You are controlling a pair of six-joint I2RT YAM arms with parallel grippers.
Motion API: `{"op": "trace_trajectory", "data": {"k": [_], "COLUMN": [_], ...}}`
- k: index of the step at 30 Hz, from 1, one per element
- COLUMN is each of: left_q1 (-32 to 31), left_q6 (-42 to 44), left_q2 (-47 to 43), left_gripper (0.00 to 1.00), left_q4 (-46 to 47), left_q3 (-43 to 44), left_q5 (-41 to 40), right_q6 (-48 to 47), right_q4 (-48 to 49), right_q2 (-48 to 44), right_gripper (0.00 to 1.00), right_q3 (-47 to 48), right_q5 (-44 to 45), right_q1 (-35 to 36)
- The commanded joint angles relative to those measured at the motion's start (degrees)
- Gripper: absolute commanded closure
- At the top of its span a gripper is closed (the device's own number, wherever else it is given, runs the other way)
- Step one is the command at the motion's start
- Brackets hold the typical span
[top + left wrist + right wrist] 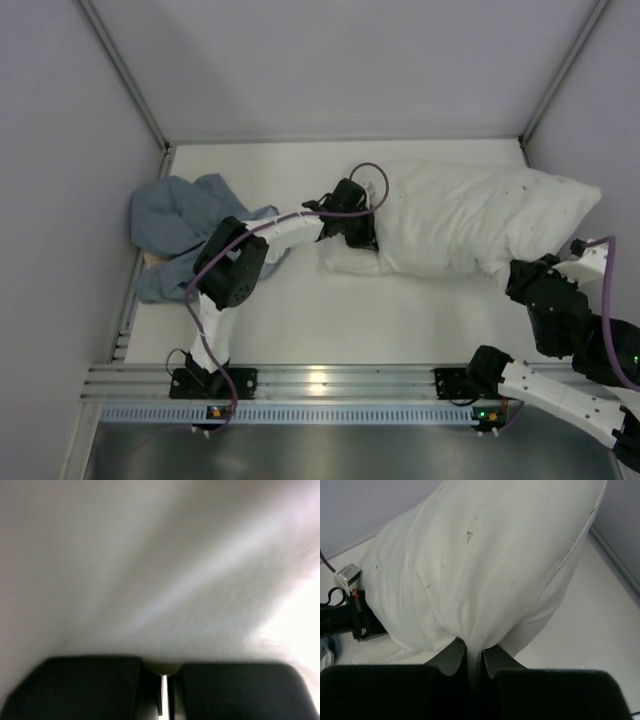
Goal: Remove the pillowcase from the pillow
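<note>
The white pillow (470, 215) lies bare across the middle and right of the table. The grey-blue pillowcase (185, 225) lies crumpled at the far left, apart from the pillow. My left gripper (358, 238) is at the pillow's left end; in the left wrist view (164, 672) its jaws are nearly closed on a small fold of the blurred white pillow (150, 570). My right gripper (512, 282) is at the pillow's near right corner. In the right wrist view (474, 652) it is shut on a pinch of pillow fabric (480, 555).
White walls close in the table on the left, back and right. An aluminium rail (320, 382) with both arm bases runs along the near edge. The left arm's wrist (350, 620) shows beside the pillow in the right wrist view.
</note>
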Motion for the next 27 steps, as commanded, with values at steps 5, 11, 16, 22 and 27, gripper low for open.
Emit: {"op": "trace_trajectory", "data": {"k": [5, 11, 16, 22, 27], "left_q1": [7.7, 10.3, 13.0, 12.8, 12.2], "left_q6": [1.4, 2.4, 2.1, 2.7, 3.8], "left_q2": [8.3, 12.3, 15.2, 8.4, -4.4], "left_gripper": [1.0, 1.0, 1.0, 1.0, 0.44], "left_q4": [-6.4, -11.4, -13.0, -13.0, -13.0], "left_q3": [14.6, 23.0, 28.4, 24.3, 13.7], "left_q5": [-0.1, 1.5, 4.5, 5.2, 1.7], "right_q6": [17.1, 25.0, 30.8, 30.6, 29.8], "right_q4": [-4.8, 1.8, 5.0, 4.7, 4.6], "right_q2": [1.4, 4.0, 2.1, -1.3, 1.9], "right_gripper": [1.0, 1.0, 1.0, 0.9, 0.01], "right_q3": [1.4, -11.4, -19.9, -22.6, -21.9], "right_q5": [-4.7, -12.1, -15.2, -13.2, -11.9], "right_q1": [-0.4, -0.4, -0.4, -0.5, -0.6]}}
